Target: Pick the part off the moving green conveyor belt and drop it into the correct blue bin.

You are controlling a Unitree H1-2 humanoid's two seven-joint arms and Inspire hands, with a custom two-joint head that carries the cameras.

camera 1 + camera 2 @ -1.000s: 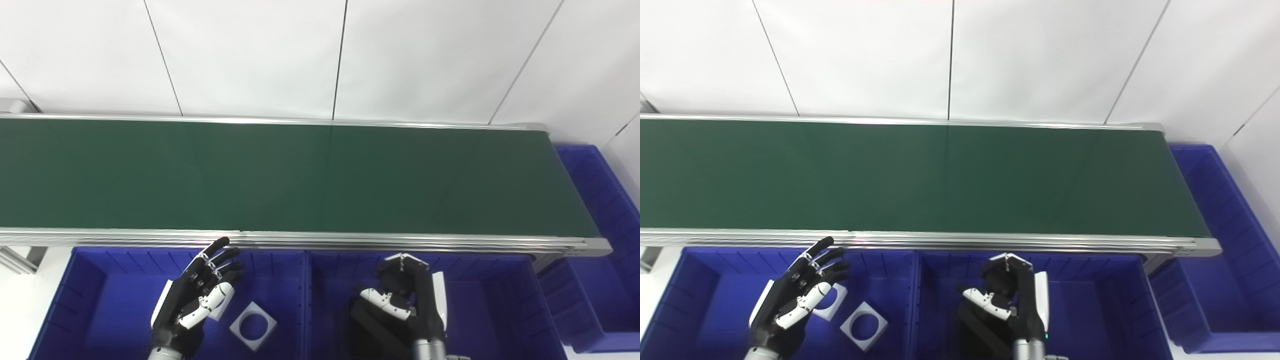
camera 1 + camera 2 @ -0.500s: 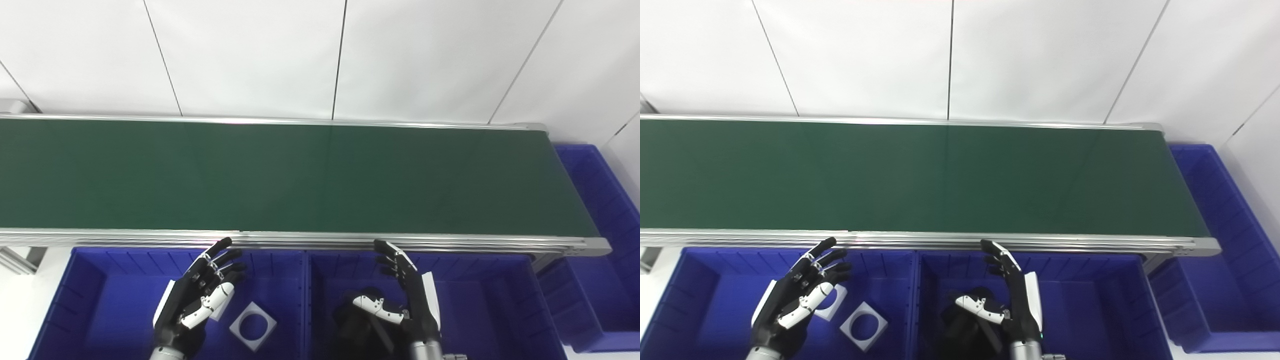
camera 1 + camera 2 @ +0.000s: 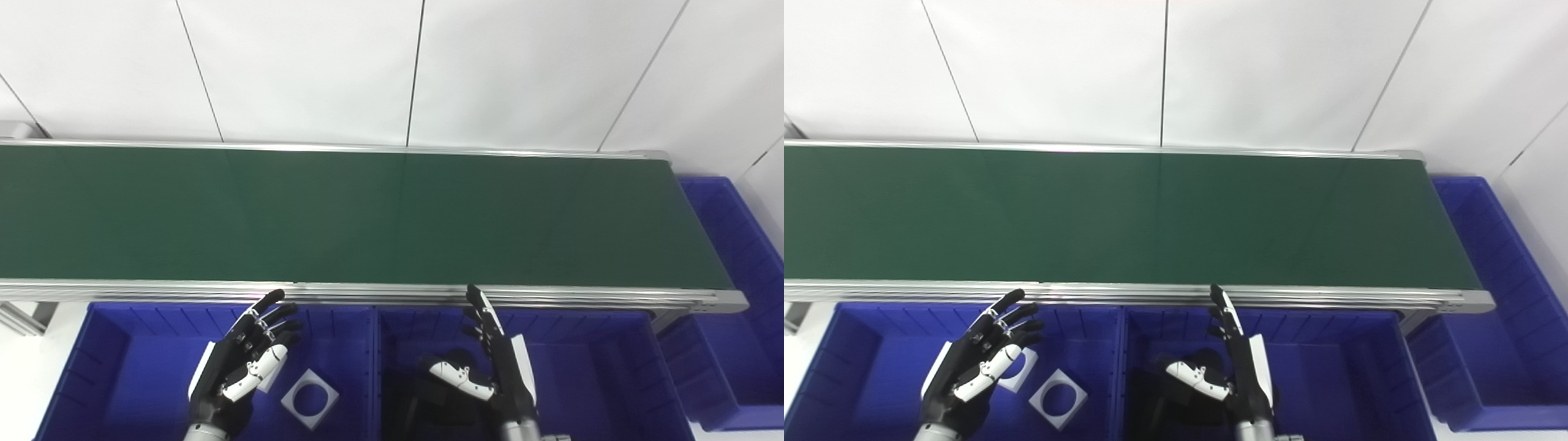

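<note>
The green conveyor belt (image 3: 367, 214) runs across the view with no part on it. My right hand (image 3: 490, 361) is open, fingers straight, over the middle blue bin (image 3: 600, 367). A black part (image 3: 444, 392) lies in that bin just under and left of the hand. My left hand (image 3: 245, 364) is open and empty over the left blue bin (image 3: 122, 367). That bin holds two white square parts with round holes: one (image 3: 310, 398) in plain sight, the other (image 3: 1020, 376) half hidden behind the left hand.
A third blue bin (image 3: 741, 294) stands past the belt's right end. The belt's metal front rail (image 3: 392, 294) runs just beyond both hands. White wall panels stand behind the belt.
My right hand opened from a closed grip and its fingers stretched forward. The black part it held now lies in the middle bin. The left hand stayed almost still.
</note>
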